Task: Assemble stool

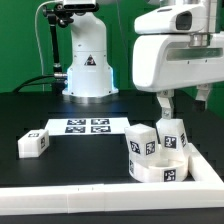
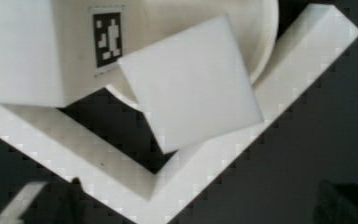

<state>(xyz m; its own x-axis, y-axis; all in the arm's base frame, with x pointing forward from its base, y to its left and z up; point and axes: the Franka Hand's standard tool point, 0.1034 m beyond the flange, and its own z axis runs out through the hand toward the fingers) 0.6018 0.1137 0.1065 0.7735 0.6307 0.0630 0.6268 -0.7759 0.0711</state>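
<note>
- The arm (image 1: 172, 50) hangs over the scene, with the gripper (image 1: 170, 110) pointing straight down, its jaws apart and nothing between them.
- The seat (image 1: 158, 171) lies off to one side of the gripper, in the corner of the wall (image 1: 90, 196).
- Two legs (image 1: 141, 142) stand upright on the seat. Both legs' tops are off to one side of the fingertips.
- A third leg (image 1: 33, 143) lies well away from the gripper, past the marker board (image 1: 85, 126).
- Both fingers show in the exterior view.
- In the wrist view the seat, legs and wall corner are blurred and cut off at the edges, and the fingers show at the bottom corners.
</note>
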